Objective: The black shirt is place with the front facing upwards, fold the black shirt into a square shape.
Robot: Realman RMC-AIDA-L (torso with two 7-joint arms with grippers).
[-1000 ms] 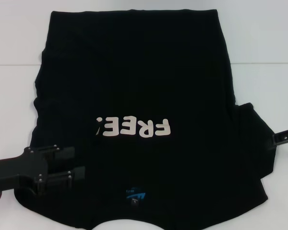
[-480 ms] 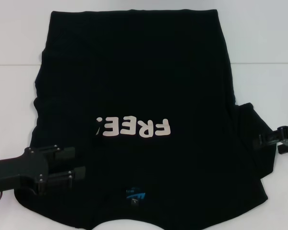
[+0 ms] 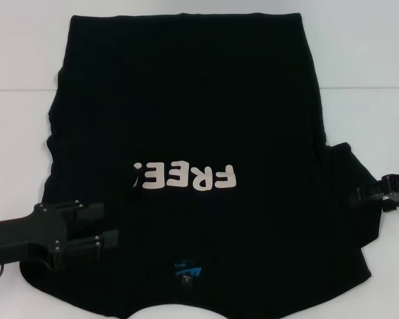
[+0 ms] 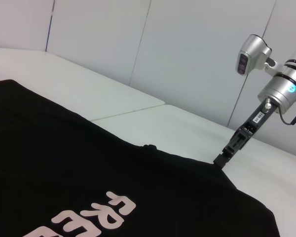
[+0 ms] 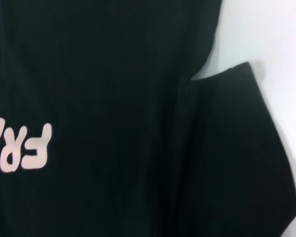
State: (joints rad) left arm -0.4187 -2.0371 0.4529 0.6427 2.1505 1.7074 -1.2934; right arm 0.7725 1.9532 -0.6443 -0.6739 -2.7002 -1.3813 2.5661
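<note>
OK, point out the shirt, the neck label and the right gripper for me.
shirt (image 3: 186, 100): head view, plain cloth above the lettering.
neck label (image 3: 187, 270): head view, its blue print.
right gripper (image 3: 360, 197): head view, fingertips at the sleeve's edge.

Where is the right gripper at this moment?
In the head view the right gripper is at the right edge, its tip at the black shirt's right sleeve hem. The left wrist view shows it coming down onto the sleeve.

The black shirt (image 4: 79, 168) lies spread flat on the white bench (image 4: 138, 106), part of its pale "FREE!" lettering (image 4: 93, 217) showing. Farther off, the right gripper (image 4: 221, 160) angles down, its tip at the shirt's edge, under a silver wrist
</note>
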